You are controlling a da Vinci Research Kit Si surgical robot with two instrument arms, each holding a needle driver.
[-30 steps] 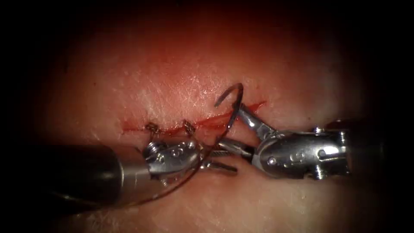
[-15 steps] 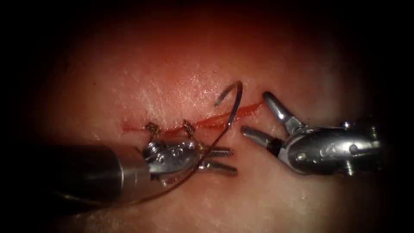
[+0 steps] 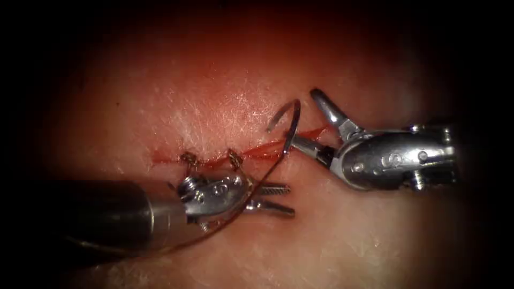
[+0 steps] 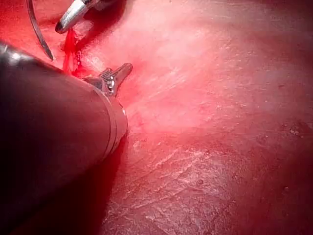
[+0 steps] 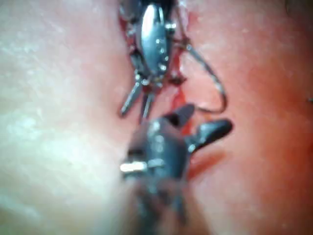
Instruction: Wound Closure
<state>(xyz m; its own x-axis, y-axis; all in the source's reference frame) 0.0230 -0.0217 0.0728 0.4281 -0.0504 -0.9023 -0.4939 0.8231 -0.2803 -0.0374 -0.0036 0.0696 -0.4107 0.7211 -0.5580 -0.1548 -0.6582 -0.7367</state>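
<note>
**Needle standing at cut, both tools empty**

Needle (image 3: 292, 126) stands in the tissue (image 3: 225, 80) at the cut (image 3: 257, 152), toward its right end; the arc rises on the far side and the tip hooks back left, down into the tissue there. Neither tool grips it. Thread (image 3: 251, 200) runs from the needle's base down-left, across the left tool (image 3: 276, 198), and on to the near left. Left tool lies on the near side of the cut, jaws parted, holding nothing; the thread seems only to pass over it, hard to be sure. Right tool (image 3: 310, 120) is just right of the needle, jaws wide apart, empty: one jaw points to the far side, the other lies low by the needle's base, possibly touching. Two stitches (image 3: 211, 159) sit on the cut's left part. Red fluid (image 3: 267, 150) lines the cut.
</note>
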